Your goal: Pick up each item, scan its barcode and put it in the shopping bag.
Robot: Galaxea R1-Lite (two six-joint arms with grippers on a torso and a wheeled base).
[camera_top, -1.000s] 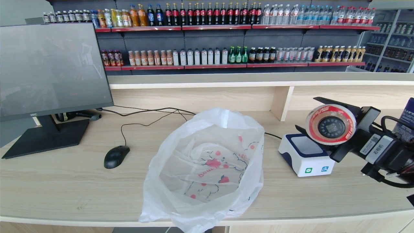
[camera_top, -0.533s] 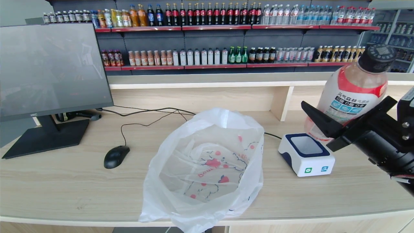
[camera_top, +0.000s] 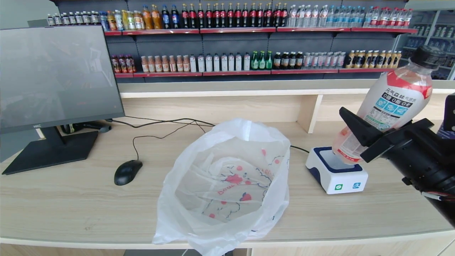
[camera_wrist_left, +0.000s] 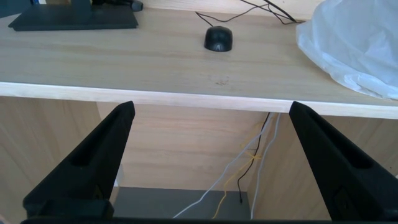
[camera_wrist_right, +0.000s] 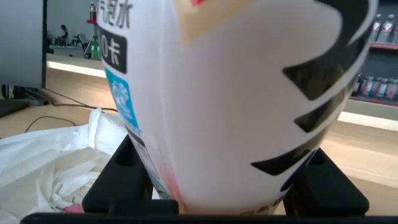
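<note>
Tilted lower, the bottle [camera_top: 391,103] now hangs over the scanner [camera_top: 337,179], right gripper [camera_top: 385,121] fingers clenched on it; scan likely underway; left gripper [camera_wrist_left: 208,109] fingers released.

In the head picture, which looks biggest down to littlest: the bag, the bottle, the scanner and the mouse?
1. shopping bag
2. bottle, though held up nearer the camera, so unsure against the scanner
3. scanner
4. mouse
</note>
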